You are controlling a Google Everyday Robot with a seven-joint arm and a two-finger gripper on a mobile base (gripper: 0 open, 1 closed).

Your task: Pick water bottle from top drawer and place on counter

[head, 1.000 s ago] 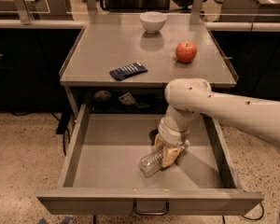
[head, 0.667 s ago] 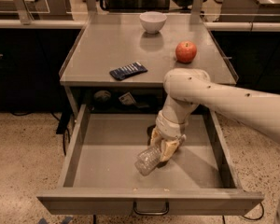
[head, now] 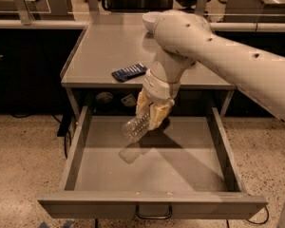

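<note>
The top drawer (head: 76, 151) stands pulled out, with its loop handle (head: 153, 213) at the front. My gripper (head: 151, 113) hangs over the drawer's back part, just in front of the counter (head: 104, 46) edge. It is shut on the water bottle (head: 135, 126), a clear ribbed bottle that tilts down to the left and is lifted off the drawer floor. The bottle's shadow lies on the drawer floor below it. The bottle's cap and label are hidden.
A dark blue flat packet (head: 129, 72) lies on the counter near its front edge. A white bowl (head: 149, 19) shows at the counter's back, partly behind my arm. Dark-fronted worktops run behind. Speckled floor lies on both sides of the drawer.
My gripper has risen from the drawer floor with the bottle in it and moved up and back toward the counter edge. My arm now covers the apple and most of the bowl.
</note>
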